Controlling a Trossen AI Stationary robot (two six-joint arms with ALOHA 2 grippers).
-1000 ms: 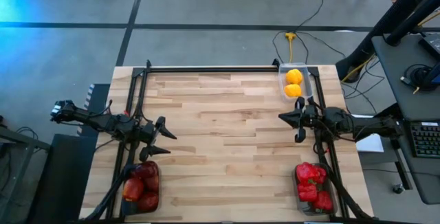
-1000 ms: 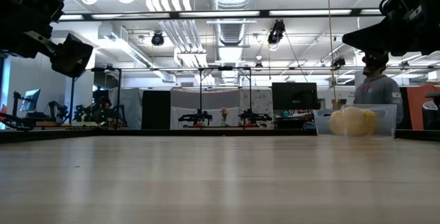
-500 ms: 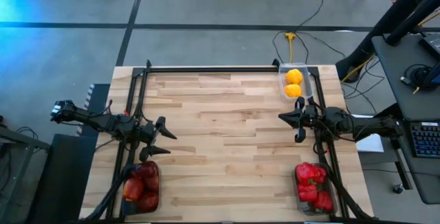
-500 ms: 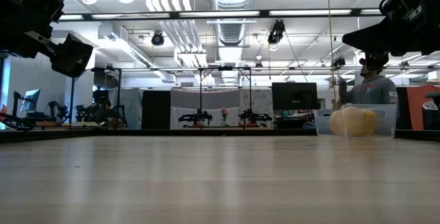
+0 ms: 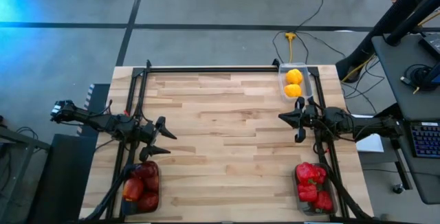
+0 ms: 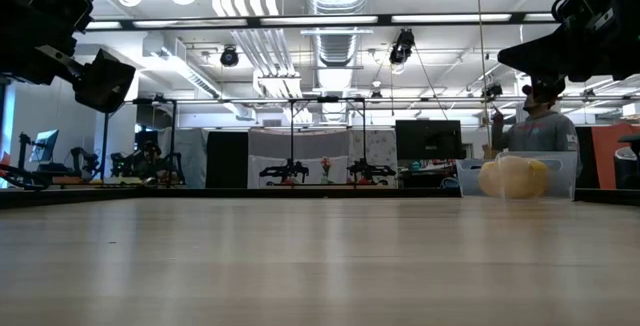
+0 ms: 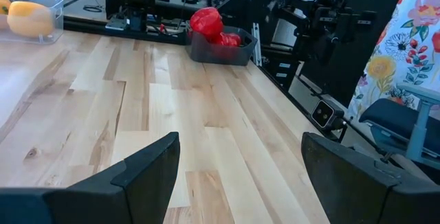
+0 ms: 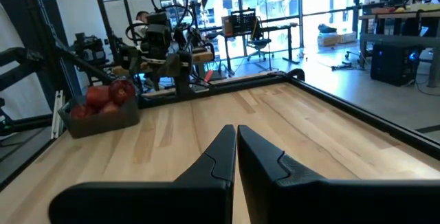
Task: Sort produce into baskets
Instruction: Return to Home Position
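Dark red apples (image 5: pixel 141 187) fill a dark bin (image 5: pixel 157 191) at the table's near left. Red-pink peppers (image 5: pixel 313 185) fill a dark bin (image 5: pixel 300 198) at the near right. Two yellow-orange round ones (image 5: pixel 293 83) lie in a clear bin (image 5: pixel 307 80) at the far right. My left gripper (image 5: pixel 163 140) hangs open and empty above the table's left side, just beyond the apple bin. My right gripper (image 5: pixel 289 119) is shut and empty above the right side, between the clear bin and the pepper bin. In the left wrist view its fingers (image 7: pixel 234 172) stand wide apart.
A black metal frame (image 5: pixel 206 69) runs along the table's far edge and down both sides. The wide middle of the wooden table (image 5: pixel 227 141) lies bare. A person (image 6: pixel 545 126) stands in the room beyond the far right corner.
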